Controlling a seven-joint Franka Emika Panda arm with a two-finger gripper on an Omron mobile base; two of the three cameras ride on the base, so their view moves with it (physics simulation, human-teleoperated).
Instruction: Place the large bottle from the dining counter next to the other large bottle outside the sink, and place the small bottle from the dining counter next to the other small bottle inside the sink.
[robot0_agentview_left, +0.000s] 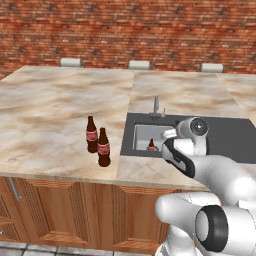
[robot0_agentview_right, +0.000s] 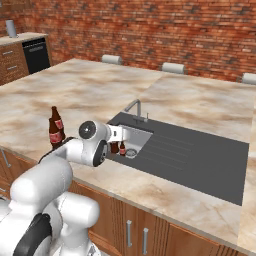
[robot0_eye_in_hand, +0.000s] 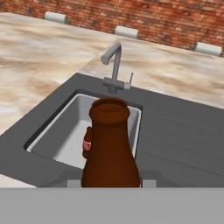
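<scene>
Small bottle (robot0_eye_in_hand: 110, 148) clamped in end effector (robot0_eye_in_hand: 111, 183) over sink (robot0_eye_in_hand: 65, 131)

White arm bent forward and down from the base, elbow low, wrist with its dark round joint tilted downward, gripper (robot0_eye_in_hand: 111, 183) pointing forward, nearly level, jaws closed around a small brown bottle (robot0_eye_in_hand: 110, 148), bottle upright between the fingers

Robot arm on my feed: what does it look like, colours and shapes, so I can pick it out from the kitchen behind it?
The arm is made of glossy white, rounded, bulbous links. Dark grey to black rings and bands mark the joints, with a round dark disc with a pale centre on the wrist in both base views. A black stripe runs along the forearm link. No loose cables or lettering can be made out. The end effector's fingers are hidden behind the wrist.
</scene>
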